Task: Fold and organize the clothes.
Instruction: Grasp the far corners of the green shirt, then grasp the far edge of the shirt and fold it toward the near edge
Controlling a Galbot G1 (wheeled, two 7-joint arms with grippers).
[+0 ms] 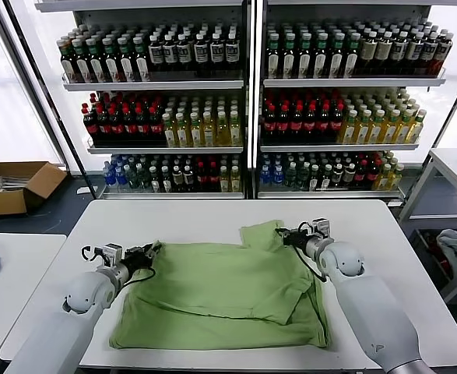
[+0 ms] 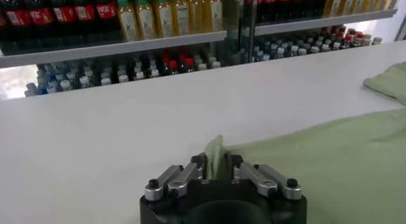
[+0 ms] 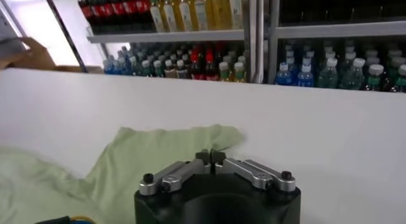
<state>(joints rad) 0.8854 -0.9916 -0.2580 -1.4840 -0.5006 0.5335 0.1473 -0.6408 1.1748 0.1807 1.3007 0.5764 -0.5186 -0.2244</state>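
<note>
**A:** Jaws first: both pairs look closed on cloth. The left gripper (image 2: pixel 217 165) has a small upright fold of the shirt (image 1: pixel 224 292) nipped between its fingers, clear in the left wrist view. The right gripper (image 3: pixel 210 157) has its tips meeting; in the right wrist view green fabric lies right at them, though I can't make out the pinched layer itself.

**B:** And where does the shirt lie?

**A:** Spread on the white table (image 1: pixel 212 214), plain side up, between the two arms. The left gripper (image 1: pixel 140 257) is at its edge on the robot's left; the right gripper (image 1: pixel 287 235) sits by the raised, crumpled part at the far right corner.

**B:** How will it handle?

**A:** Light and limp, I'd judge. It will sag and drag, so edges and corners are the sensible places to hold, both lifted evenly.

**B:** What do the views add?

**A:** Only the head view gives the whole outline. Only the wrist views show the fingertips closely.
</note>
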